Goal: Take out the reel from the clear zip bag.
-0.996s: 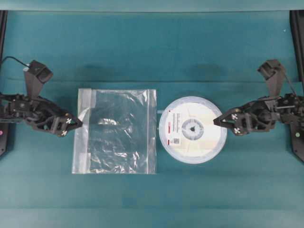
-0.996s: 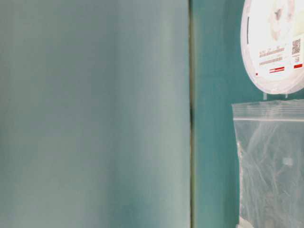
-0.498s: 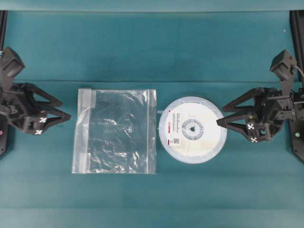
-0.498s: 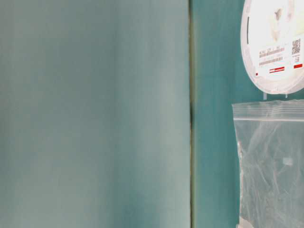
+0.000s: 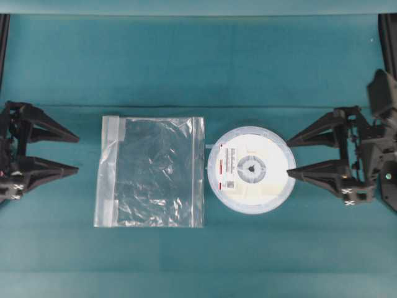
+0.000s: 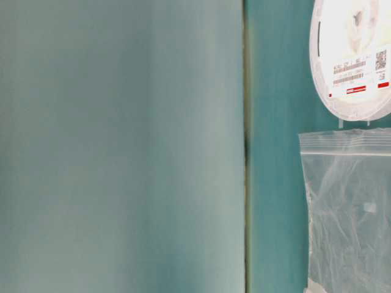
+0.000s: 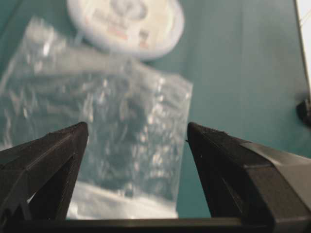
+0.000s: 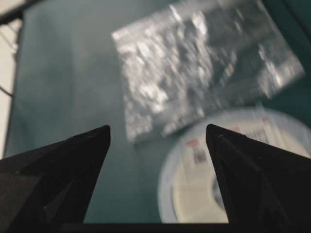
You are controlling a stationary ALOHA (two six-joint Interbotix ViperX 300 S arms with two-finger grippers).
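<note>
Clear zip bag (image 5: 150, 171) lies flat just beside the reel (image 5: 251, 169).

Bag: the clear zip bag (image 5: 150, 172) lies flat on the table (image 5: 198, 68), left of centre.
Reel: the reel (image 5: 251, 169) lies just right of the bag, outside it.
Left gripper (image 5: 75, 153): far left edge.
Right gripper (image 5: 289, 158): far right.

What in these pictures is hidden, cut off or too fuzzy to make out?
- Table-level view: the reel and the clear zip bag are cut by the right edge; no gripper shows.
- Reel's label: print too small in the overhead view, blurred in both wrist views.
- Overhead view: the left gripper runs off the left edge; the right gripper shows, its arm cut off.
- Right wrist view: the bag is blurred, so creases and zip cannot be told.
</note>
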